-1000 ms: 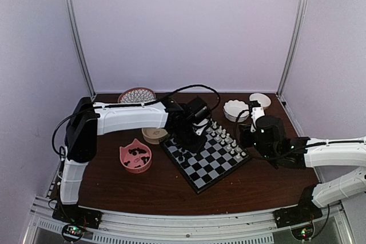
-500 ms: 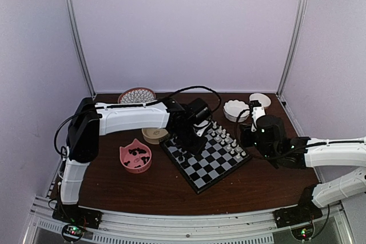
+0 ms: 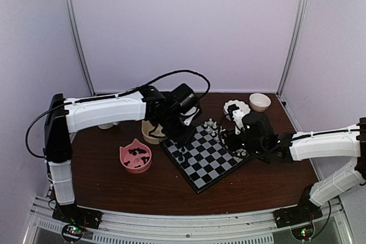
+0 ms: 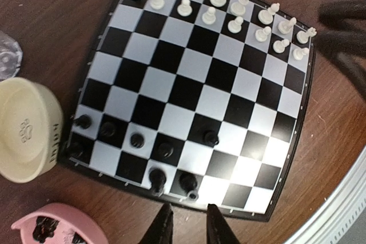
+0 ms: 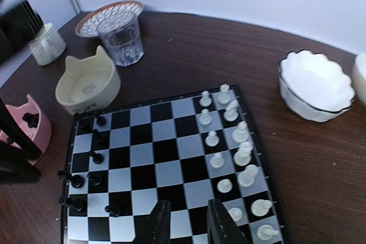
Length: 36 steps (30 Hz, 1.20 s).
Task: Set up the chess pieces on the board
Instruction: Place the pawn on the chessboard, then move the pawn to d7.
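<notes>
The flat square board of black and light-grey checks with a thin black border (image 4: 189,92) lies on the worktop. About eight tiny black plastic chessmen (image 4: 211,138) stand upright on the two rows along one board edge. More lie in a pink cat-eared bowl (image 3: 137,169) just beside that edge.

Right hand (image 5: 187,206) with parted fingers over a board (image 5: 166,150): black chess pieces (image 5: 75,182) line its left side, white pieces (image 5: 243,156) its right.

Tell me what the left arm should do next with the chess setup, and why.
Probably swing the left gripper, empty with jaws apart over the black side of the board, to the pink bowl for another piece: black chess pieces lie in it, and the black rows show gaps.
</notes>
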Each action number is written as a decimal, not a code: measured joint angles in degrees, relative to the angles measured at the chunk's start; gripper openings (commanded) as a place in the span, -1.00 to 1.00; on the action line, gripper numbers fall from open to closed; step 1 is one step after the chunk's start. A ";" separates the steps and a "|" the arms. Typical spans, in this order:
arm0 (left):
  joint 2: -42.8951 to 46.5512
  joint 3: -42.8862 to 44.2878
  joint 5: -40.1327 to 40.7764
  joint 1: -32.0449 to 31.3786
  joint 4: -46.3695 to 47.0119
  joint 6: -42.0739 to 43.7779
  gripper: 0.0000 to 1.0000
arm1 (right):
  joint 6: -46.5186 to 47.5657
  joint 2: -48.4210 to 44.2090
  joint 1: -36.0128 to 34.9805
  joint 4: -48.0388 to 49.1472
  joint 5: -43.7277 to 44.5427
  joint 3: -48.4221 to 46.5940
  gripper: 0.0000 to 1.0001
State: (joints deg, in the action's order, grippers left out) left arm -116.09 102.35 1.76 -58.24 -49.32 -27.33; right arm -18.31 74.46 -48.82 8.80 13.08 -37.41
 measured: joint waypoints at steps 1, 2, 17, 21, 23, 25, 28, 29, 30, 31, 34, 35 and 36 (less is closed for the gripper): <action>2.84 -2.25 0.83 0.26 0.44 -0.13 -0.54 | 0.22 1.36 0.00 -0.02 -1.73 -0.79 -0.46; 6.01 -4.81 1.60 0.70 0.96 -0.31 -0.53 | 0.59 3.04 0.00 -0.20 -3.69 -1.84 -0.45; 39.34 -51.45 11.50 18.27 23.15 -10.86 -0.34 | 4.52 15.23 -1.90 -9.55 -16.04 -14.86 -0.42; 46.18 -60.81 14.64 18.27 31.12 -12.70 -0.31 | 4.94 17.05 -3.02 -11.32 -16.11 -16.20 -0.42; 49.37 -65.11 15.98 18.27 35.12 -12.44 -0.31 | 5.11 18.10 -3.69 -12.50 -16.06 -16.98 -0.42; 51.32 -68.04 17.44 18.27 38.32 -11.74 -0.31 | 5.25 18.91 -4.31 -13.46 -15.93 -17.68 -0.42; 52.94 -70.05 19.28 18.27 41.20 -10.19 -0.31 | 5.95 20.15 -5.03 -15.02 -15.82 -19.10 -0.42; 53.24 -70.23 19.54 18.27 41.92 -9.81 -0.30 | 6.12 20.52 -5.27 -15.52 -15.80 -19.58 -0.42; 53.55 -70.23 19.87 18.27 42.60 -9.46 -0.30 | 6.27 20.85 -5.44 -15.82 -15.76 -19.91 -0.42; 53.79 -70.23 20.09 18.27 43.34 -9.18 -0.30 | 6.43 21.24 -5.64 -16.35 -15.69 -20.39 -0.42; 54.05 -70.25 20.41 18.27 45.11 -8.46 -0.29 | 6.62 21.97 -6.05 -17.42 -15.56 -21.14 -0.44; 54.05 -70.27 20.44 18.27 45.44 -8.13 -0.29 | 6.69 22.27 -6.12 -17.94 -15.54 -21.49 -0.45; 54.05 -70.36 20.44 18.27 45.70 -7.89 -0.29 | 6.82 22.56 -6.16 -18.25 -15.43 -21.75 -0.45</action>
State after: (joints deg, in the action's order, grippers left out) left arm -62.04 31.99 22.20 -39.97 -3.62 -35.22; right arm -11.49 97.01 -54.98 -9.45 -2.35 -59.16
